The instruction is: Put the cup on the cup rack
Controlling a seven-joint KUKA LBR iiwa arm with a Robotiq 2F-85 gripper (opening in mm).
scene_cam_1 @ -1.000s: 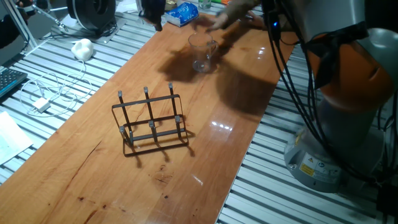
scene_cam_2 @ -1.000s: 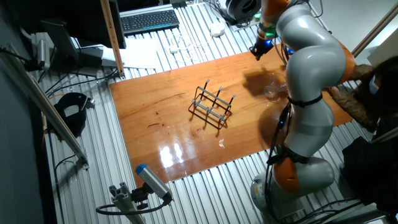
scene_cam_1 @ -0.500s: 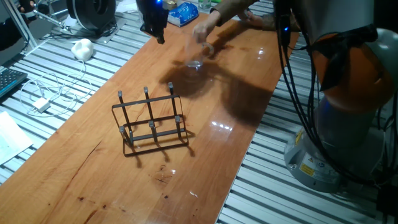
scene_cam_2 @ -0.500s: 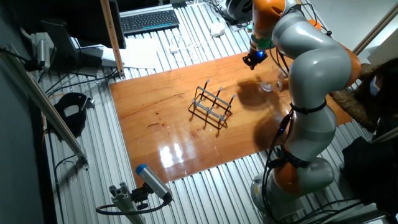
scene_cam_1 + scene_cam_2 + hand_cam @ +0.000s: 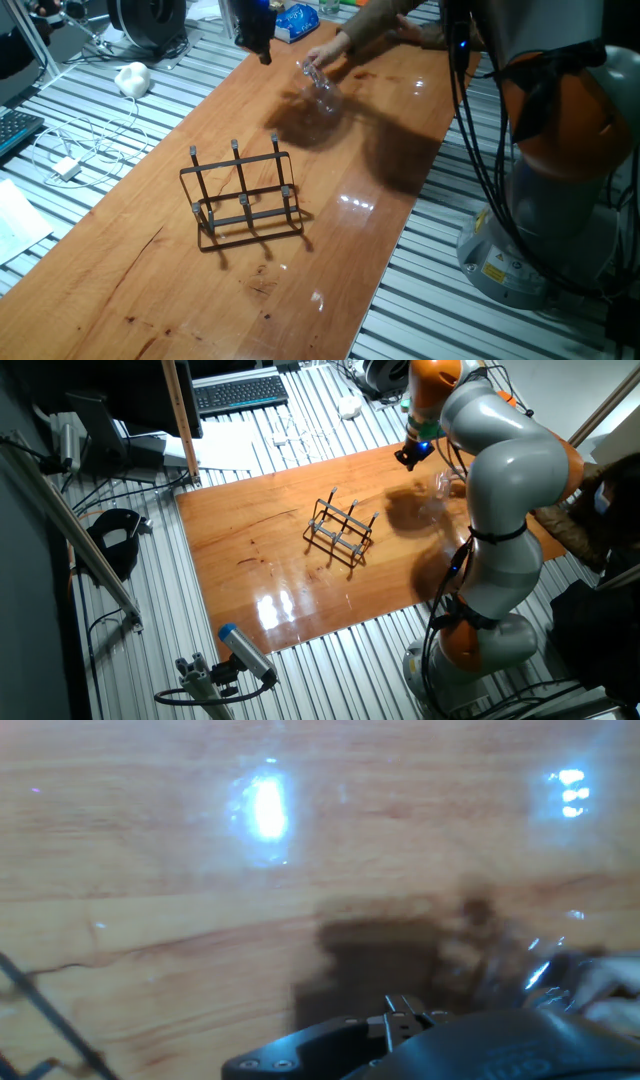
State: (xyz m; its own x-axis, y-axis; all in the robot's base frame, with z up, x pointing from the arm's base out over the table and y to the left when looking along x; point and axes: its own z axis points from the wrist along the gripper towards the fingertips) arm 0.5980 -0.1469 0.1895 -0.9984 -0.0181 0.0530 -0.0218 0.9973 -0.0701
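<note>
1. Nearest on the wooden table (image 5: 150, 290): rack (image 5: 243, 198), dark wire, rectangular base, six upright pegs in two rows, every peg bare; seen also in the other fixed view (image 5: 342, 528).
2. Farther back: cup (image 5: 318, 80), clear and colourless, tilted, held in a person's hand (image 5: 335, 45) just above the table; nothing visible inside.
3. In the other fixed view, cup (image 5: 443, 483) only a faint glassy shape beside the arm.
4. In the hand view, cup (image 5: 545, 970) a blurred glassy smear at lower right, fingers (image 5: 605, 985) of the person touching it.
5. Farthest: end effector (image 5: 257, 32) hanging above the table's far edge, left of the cup and apart from it, grasping nothing; cannot tell whether released or clenched.
6. Well apart: rack and cup.
</note>
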